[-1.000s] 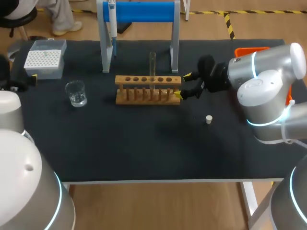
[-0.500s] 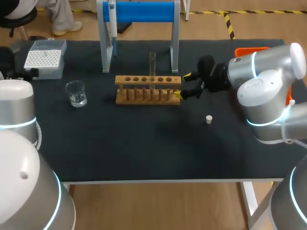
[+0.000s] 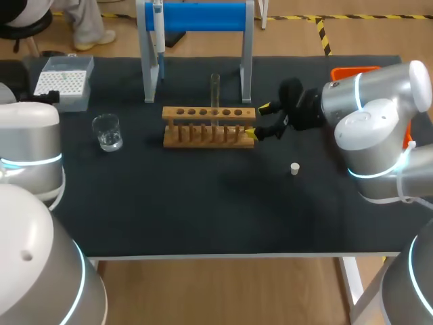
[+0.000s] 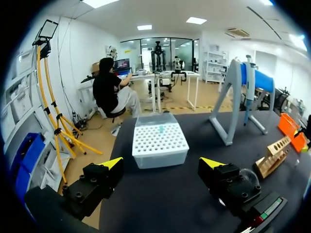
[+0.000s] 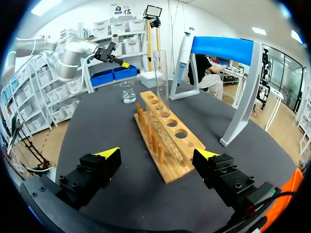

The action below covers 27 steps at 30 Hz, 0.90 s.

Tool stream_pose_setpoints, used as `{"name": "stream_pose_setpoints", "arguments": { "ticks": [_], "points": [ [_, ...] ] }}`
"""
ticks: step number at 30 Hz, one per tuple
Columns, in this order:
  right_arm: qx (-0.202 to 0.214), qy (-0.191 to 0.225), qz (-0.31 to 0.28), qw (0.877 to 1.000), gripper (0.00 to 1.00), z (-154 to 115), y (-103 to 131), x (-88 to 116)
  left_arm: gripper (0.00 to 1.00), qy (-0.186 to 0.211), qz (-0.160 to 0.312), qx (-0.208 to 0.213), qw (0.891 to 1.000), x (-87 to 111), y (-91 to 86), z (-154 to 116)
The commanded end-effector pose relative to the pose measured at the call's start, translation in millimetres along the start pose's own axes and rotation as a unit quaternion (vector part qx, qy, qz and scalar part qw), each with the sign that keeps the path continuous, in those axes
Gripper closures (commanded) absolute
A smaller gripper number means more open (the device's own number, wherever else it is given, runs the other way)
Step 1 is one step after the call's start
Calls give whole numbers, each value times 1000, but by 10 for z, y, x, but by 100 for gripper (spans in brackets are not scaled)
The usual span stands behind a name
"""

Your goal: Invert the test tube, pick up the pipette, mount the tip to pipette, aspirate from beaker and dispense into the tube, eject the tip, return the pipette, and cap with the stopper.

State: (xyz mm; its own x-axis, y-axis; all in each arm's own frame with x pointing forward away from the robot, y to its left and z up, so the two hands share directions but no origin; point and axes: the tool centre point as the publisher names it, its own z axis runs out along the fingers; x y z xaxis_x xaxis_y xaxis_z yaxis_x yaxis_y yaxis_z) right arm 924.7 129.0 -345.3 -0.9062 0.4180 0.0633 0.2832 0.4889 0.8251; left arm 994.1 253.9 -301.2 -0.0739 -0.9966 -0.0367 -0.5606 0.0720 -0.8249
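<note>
2 open, empty tools: left tool (image 4: 161, 163), right tool (image 5: 158, 153). The test tube (image 3: 215, 88) stands in the rack (image 3: 197, 112) mid-frame. I think grabbing the pipette (image 3: 157, 15), upper left, comes next.

The black counter (image 3: 203, 210) bore a wooden rack (image 3: 209, 126), beaker (image 3: 107, 131), tip box (image 3: 63, 82) and blue stand (image 3: 203, 16). A white stopper (image 3: 295, 168) lay apart from them.

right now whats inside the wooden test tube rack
One glass test tube stands upright in a hole of the wooden rack; the other top holes look empty. The tube's lower part, down among the rack's pegs, cannot be made out.
</note>
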Motion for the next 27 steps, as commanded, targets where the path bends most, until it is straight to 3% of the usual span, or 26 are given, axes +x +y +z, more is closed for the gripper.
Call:
{"name": "stream_pose_setpoints", "arguments": {
  "ticks": [1,2,4,7,9,15,19,22,27],
  "points": [
    [0,1,0,1000,0,-8,-2,0,0,-6,0,-2,1000,15,-33,198],
    [0,1,0,1000,0,-8,-2,0,0,-6,1,-2,1000,16,-42,219],
    [0,1,0,1000,0,-8,-2,0,16,-5,2,-2,1000,18,-63,257],
    [0,1,0,1000,0,-8,-2,0,17,-5,4,-3,1000,19,-90,301],
    [0,1,0,1000,0,-8,-2,0,37,-5,4,-3,1000,21,-106,322],
    [0,1,0,1000,0,-8,-2,0,23,-2,4,-5,1000,44,-149,409],
    [0,1,0,1000,0,-8,-2,0,24,-1,0,-7,1000,47,-164,488],
    [0,1,0,1000,0,-8,-2,0,19,-2,-5,-8,1000,46,-172,571],
    [0,1,0,1000,0,-8,-2,0,26,-3,-13,-7,1000,34,-180,691]
  ]
}}
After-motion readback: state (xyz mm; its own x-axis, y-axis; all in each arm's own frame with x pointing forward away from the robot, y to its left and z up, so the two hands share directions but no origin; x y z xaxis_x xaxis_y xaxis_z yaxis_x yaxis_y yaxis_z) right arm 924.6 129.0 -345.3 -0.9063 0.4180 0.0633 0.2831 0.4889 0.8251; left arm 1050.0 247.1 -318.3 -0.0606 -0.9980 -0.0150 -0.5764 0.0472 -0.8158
